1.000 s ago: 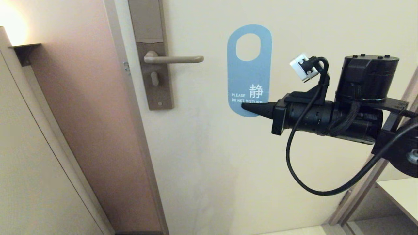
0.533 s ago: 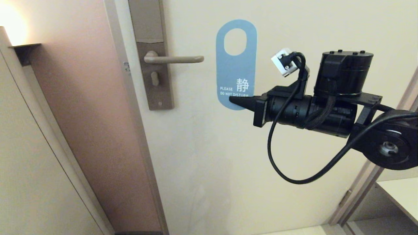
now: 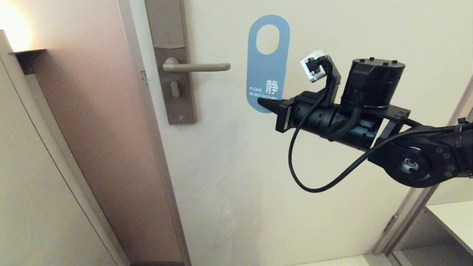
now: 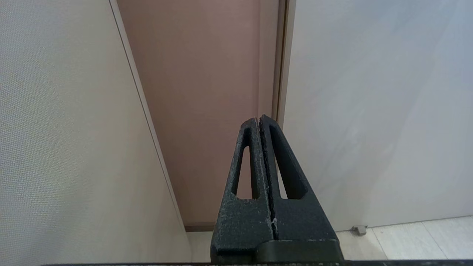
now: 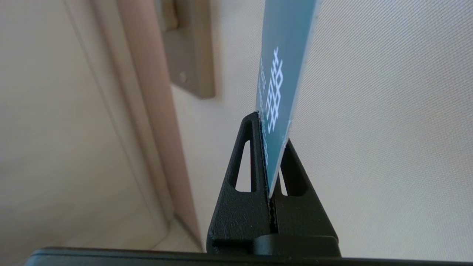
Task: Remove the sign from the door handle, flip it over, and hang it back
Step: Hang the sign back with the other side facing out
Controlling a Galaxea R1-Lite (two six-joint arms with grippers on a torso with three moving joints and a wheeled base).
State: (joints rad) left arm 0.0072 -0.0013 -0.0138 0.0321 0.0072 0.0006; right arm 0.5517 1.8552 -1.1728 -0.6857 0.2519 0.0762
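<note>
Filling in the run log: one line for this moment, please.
right gripper: shut on sign | blue face out | off handle | left gripper: shut, parked

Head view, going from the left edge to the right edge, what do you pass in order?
Wall lamp glow → brown door frame → lock backplate → door handle → blue sign, clamped at its lower end by the right gripper → right arm's black wrist.
</note>
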